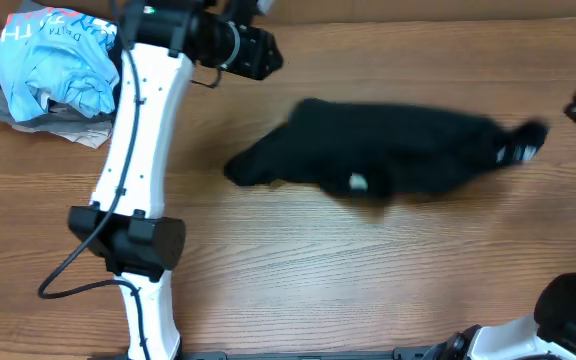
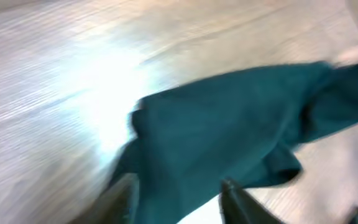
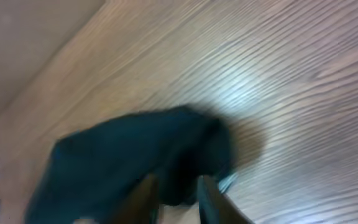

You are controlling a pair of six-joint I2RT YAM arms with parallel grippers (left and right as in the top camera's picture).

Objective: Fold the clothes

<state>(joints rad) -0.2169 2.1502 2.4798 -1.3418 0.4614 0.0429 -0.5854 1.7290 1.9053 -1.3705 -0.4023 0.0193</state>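
Left claw (image 2: 178, 183) fills the bottom of its own view. Its fingers (image 2: 124, 200) are spread, and a dark fold of the black garment (image 1: 378, 150) shows in the gap. From overhead that claw sits apart from the garment's rounded left end, gripping nothing.

Right claw (image 3: 176, 182) shows only a narrow gap, with dark cloth directly behind its fingers. Whether it pinches the cloth cannot be told.

The garment lies blurred and stretched sideways between the two claws. It narrows to a thin tip on the right claw's side. A white tag (image 1: 358, 182) sits near the edge that faces the arm bases.

Bare wood of the surface (image 1: 268, 260) spreads ahead of the left claw beside the cloth's edge, and a broad strip runs below the garment. A light blue shirt (image 1: 53, 60) on a grey garment (image 1: 28, 112) lies well away from the left claw, on the far side of its arm.
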